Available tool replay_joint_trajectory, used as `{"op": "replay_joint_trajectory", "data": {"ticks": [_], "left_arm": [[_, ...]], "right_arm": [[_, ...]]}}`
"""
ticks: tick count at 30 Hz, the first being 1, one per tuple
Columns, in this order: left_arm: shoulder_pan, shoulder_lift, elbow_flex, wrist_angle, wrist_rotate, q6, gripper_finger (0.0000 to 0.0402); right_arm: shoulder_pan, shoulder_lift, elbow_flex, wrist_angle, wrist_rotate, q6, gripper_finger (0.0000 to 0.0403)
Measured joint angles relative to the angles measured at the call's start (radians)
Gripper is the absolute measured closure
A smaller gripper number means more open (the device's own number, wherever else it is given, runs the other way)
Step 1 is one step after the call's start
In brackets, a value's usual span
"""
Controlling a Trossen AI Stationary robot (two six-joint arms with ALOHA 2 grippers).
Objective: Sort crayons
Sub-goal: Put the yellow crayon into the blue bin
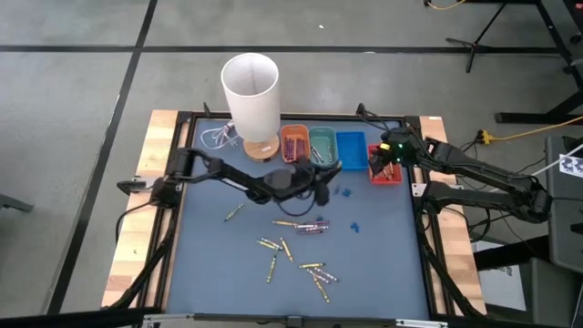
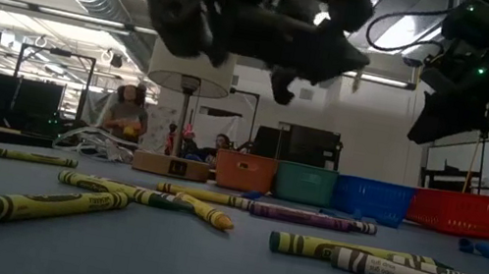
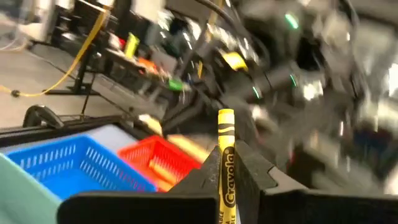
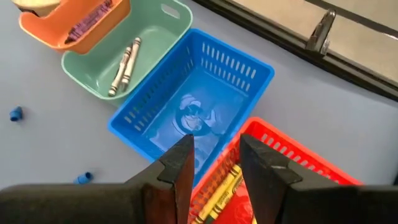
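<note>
While the near half of the table (image 1: 200,264) lies open apart from loose sticks, its far edge is crowded: a white cylinder (image 1: 251,95) on a wooden base, then a row of four trays, orange (image 1: 293,143), green (image 1: 322,143), blue (image 1: 351,147) and red (image 1: 383,173). The left gripper (image 3: 227,171) hovers just in front of the orange and green trays, jaws pinched narrow on a yellow crayon (image 3: 226,149) that stands lengthwise between them, its tip poking out past the fingertips. The right gripper (image 4: 214,163) hangs above the red tray near the far right corner, jaws parted and holding nothing. Loose crayons (image 1: 291,251) lie flat mid-table and toward the near edge, pointing every which way. Small blue bits (image 1: 344,193) sit just before the blue tray. Two pale crayons (image 4: 124,65) lie side by side in the green tray; yellow ones (image 4: 219,190) lie in the red.
</note>
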Motion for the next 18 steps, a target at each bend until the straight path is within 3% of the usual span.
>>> {"op": "replay_joint_trajectory", "data": {"ticks": [4,10,18], "left_arm": [[0.015,0.118,0.176,-0.013,-0.028,-0.056,0.0394],[0.041,0.261,0.421,-0.113,-0.085,-0.002,0.0394],[0.09,0.277,0.49,-0.275,-0.241,-0.001,0.0394]], "right_arm": [[0.0,0.0,0.0,0.005,0.0,0.0,0.0276],[0.0,0.0,0.0,0.002,0.0,-0.002,0.0276],[0.0,0.0,0.0,0.002,0.0,-0.002,0.0276]]}}
